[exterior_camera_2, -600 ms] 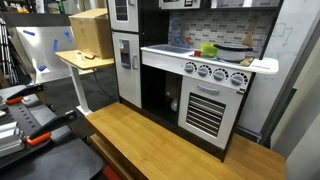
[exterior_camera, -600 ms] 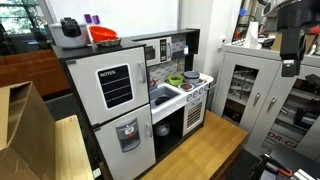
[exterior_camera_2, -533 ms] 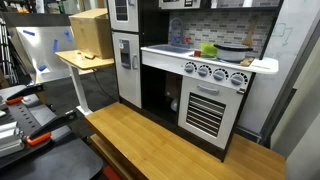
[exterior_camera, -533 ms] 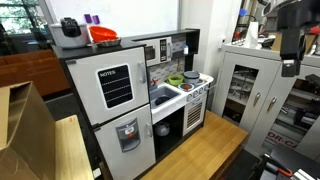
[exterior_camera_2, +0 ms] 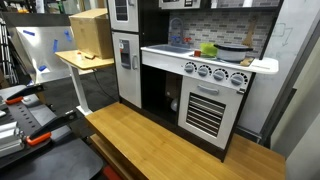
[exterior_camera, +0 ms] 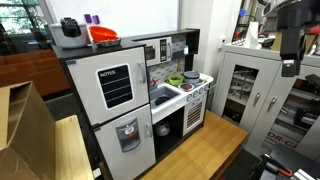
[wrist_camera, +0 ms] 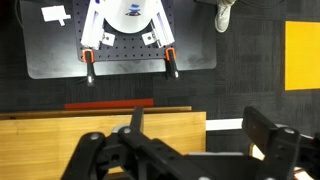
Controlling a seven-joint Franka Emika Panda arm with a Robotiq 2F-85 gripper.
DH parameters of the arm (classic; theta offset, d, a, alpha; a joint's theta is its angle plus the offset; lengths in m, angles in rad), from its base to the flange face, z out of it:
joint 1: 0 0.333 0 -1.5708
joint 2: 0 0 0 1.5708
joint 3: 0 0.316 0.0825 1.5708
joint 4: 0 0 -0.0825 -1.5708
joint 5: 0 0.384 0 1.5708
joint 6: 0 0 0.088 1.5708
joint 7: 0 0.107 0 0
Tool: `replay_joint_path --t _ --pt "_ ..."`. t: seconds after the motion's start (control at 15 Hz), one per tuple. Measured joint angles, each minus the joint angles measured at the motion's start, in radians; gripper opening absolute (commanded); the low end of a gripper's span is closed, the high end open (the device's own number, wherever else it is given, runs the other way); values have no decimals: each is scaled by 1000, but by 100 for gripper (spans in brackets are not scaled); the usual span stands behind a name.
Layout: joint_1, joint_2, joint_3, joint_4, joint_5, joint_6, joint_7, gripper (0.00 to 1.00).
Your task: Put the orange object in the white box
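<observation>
one gripper (wrist_camera: pixel 196 138), jaws apart

Black-and-white toy kitchen (exterior_camera: pixel 150 95) w/ row of stove knobs (exterior_camera_2: pixel 214 72); green item (exterior_camera_2: pixel 209 50) on its counter. Light wooden platform (exterior_camera_2: pixel 165 140) in front. Brown cardboard box (exterior_camera_2: pixel 90 32) on wooden desk (exterior_camera_2: pixel 84 61). White glass-door cabinet (exterior_camera: pixel 250 85) beside kitchen. Wrist view: yellow floor square (wrist_camera: pixel 302 55), black perforated plate (wrist_camera: pixel 60 50).
</observation>
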Motion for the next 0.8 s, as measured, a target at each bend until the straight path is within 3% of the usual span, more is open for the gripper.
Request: replay_joint_path --t 0.8 --pt "-3 9 0 0 3 2 0 100"
